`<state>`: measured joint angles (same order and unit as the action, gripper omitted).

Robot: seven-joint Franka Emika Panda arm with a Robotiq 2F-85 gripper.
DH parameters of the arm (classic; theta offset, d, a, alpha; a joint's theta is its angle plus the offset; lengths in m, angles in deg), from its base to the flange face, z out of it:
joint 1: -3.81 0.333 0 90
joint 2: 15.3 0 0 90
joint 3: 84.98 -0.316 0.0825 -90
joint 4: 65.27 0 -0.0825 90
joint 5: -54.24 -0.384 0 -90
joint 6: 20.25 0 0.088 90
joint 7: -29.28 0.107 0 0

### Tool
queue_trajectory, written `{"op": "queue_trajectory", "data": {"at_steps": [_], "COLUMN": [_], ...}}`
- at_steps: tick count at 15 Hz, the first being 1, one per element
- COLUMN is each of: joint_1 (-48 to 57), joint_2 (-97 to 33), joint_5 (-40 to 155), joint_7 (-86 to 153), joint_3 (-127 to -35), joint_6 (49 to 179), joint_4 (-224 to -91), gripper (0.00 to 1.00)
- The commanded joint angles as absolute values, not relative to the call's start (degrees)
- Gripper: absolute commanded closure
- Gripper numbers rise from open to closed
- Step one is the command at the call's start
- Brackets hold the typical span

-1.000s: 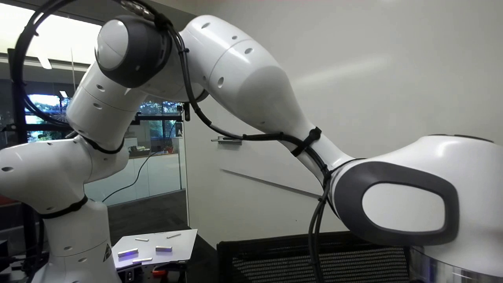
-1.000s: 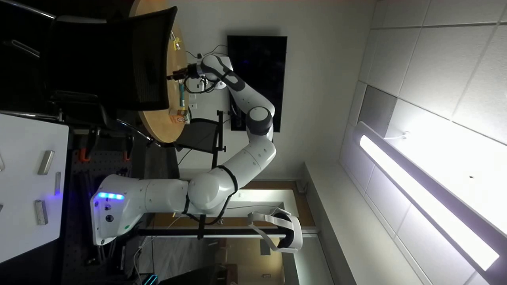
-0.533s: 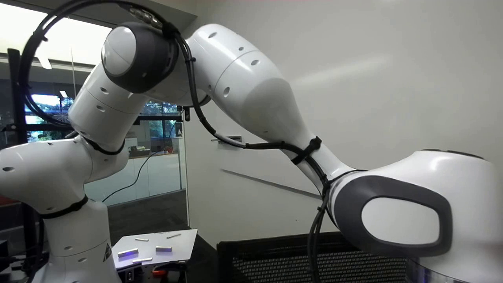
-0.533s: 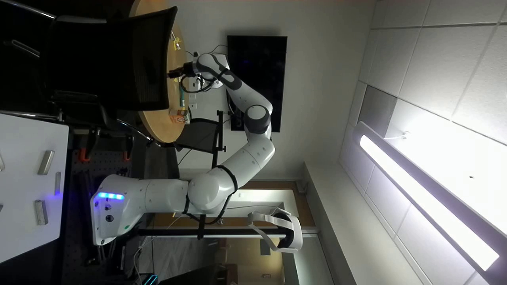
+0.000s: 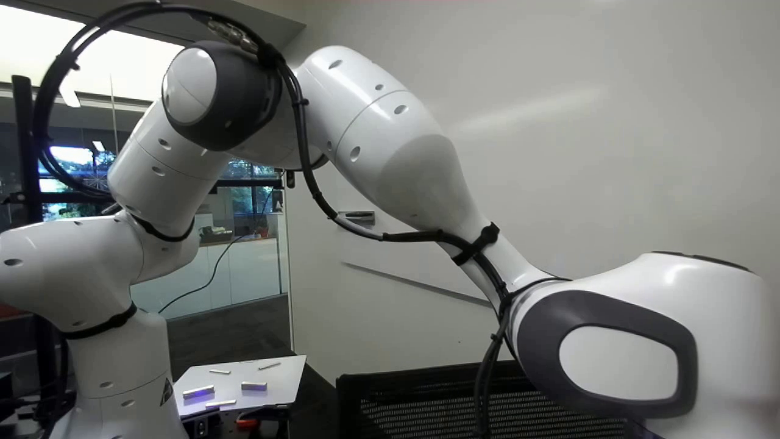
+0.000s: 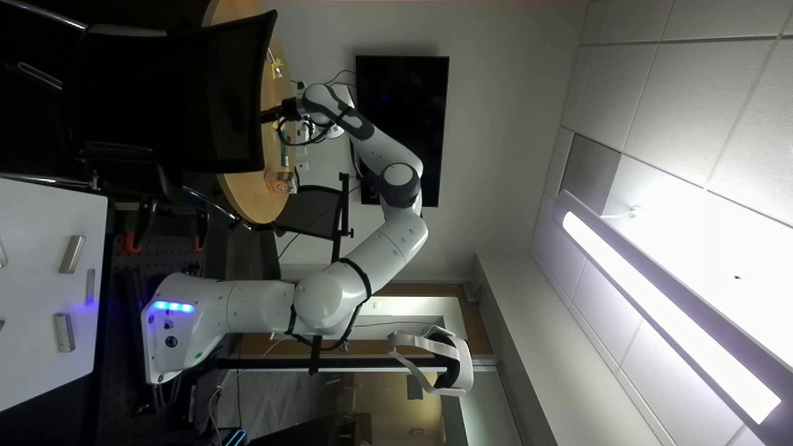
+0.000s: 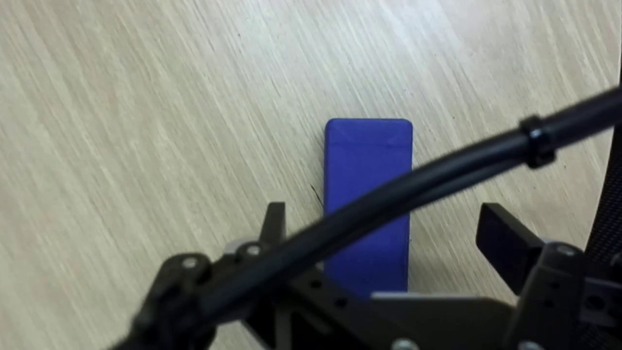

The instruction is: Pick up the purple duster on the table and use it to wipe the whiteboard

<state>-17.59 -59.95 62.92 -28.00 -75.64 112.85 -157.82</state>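
Note:
The purple duster (image 7: 367, 155), a dark bluish-purple block, lies on the wood-grain table (image 7: 146, 146) in the wrist view. My gripper (image 7: 387, 216) is above it, jaws wide apart, with one finger (image 7: 273, 221) to the left of the block and another finger (image 7: 505, 243) to its right; bare wood shows on both sides. A cable and the gripper's body hide part of the duster. In an exterior view the gripper (image 6: 267, 116) is small and dark, over the round table (image 6: 245, 195). The whiteboard (image 5: 609, 158) fills the wall behind the arm.
A black mesh chair (image 6: 179, 99) stands against the table near the gripper; its edge (image 7: 605, 214) shows in the wrist view. A box (image 6: 282, 181) sits on the table. By the robot's base, a white panel (image 5: 289, 372) carries several small blocks. A black cable (image 7: 452, 170) crosses the wrist view.
The arm has come down and its hand sits lower, closer to the table. The blocks on the white panel and the chair have stayed put.

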Motion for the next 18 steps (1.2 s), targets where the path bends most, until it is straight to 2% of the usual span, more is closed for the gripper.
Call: {"op": "queue_trajectory", "data": {"at_steps": [1, 18], "joint_1": [-18.27, -19.04], "joint_2": [-61.03, -69.44], "joint_5": [63.80, 63.21], "joint_7": [-28.02, -27.35], "joint_3": [-76.52, -77.73], "joint_6": [112.98, 116.38], "joint_4": [-156.70, -150.23], "gripper": [0.00, 0.00]}}
